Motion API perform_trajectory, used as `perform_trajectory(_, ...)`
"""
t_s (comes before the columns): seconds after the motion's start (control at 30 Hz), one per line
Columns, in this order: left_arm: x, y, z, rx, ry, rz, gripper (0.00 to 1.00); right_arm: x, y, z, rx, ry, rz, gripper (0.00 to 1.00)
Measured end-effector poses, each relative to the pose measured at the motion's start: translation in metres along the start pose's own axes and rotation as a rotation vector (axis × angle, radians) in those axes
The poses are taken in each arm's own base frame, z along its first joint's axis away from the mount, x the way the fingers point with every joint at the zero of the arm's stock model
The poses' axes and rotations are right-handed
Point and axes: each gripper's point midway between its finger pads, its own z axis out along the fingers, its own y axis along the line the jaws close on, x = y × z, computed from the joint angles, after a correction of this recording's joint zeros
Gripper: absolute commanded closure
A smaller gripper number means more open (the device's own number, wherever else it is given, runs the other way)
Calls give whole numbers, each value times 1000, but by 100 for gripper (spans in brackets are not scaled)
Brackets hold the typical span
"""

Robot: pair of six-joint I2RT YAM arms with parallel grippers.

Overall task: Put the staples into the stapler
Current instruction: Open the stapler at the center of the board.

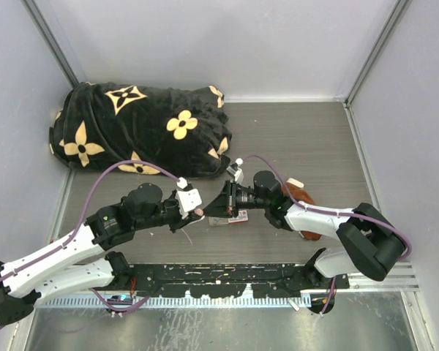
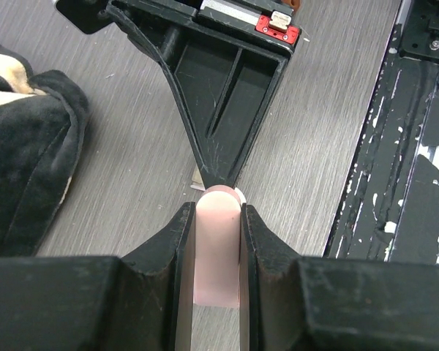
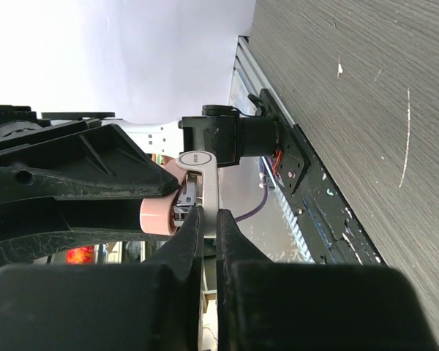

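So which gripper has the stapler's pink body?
The left gripper: it clamps the stapler by its pink body from both sides. The right gripper only pinches the thin white part at its end.

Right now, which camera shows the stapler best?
Right wrist: the stapler shows pink body, white top and metal inside close up. Left wrist shows only its pink end in the left gripper; top external, a speck.

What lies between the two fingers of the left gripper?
The pale pink stapler, clamped by the left gripper; the left wrist view shows it.
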Motion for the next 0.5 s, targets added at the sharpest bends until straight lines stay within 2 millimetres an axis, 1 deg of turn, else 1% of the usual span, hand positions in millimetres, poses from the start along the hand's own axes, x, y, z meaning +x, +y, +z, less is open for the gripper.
perform_trajectory(0.07, -1, 0, -1, -3, -6, 1, 99, 0, 1, -1, -11, -3, 3, 99)
perform_trajectory(0.17, -1, 0, 0, -3, -4, 1, 91, 0, 2, -1, -22, -12, 9, 99)
perform_trajectory(0.2, -1, 1, 0, -3, -3, 1, 84, 0, 1, -2, -23, -19, 9, 99)
perform_trajectory(0.23, -1, 1, 1, -2, -1, 1, 71, 0, 0, -2, -23, -25, 9, 99)
perform_trajectory(0.3, 1, 1, 3, -2, 4, 0, 41, -1, -3, -2, -22, -43, 7, 99)
perform_trajectory(0.33, 1, 1, 4, -1, 7, 2, 31, -3, -5, -3, -19, -57, 7, 99)
perform_trajectory(0.4, 2, 3, 7, -8, 13, -1, 18, -5, -7, -4, -13, -85, -1, 100)
perform_trajectory(0.47, 2, 4, 8, -16, 16, -13, 9, -10, -9, -5, 5, -125, -22, 99)
perform_trajectory(0.5, 1, 4, 8, -20, 15, -23, 6, -14, -10, -6, 19, -152, -40, 99)
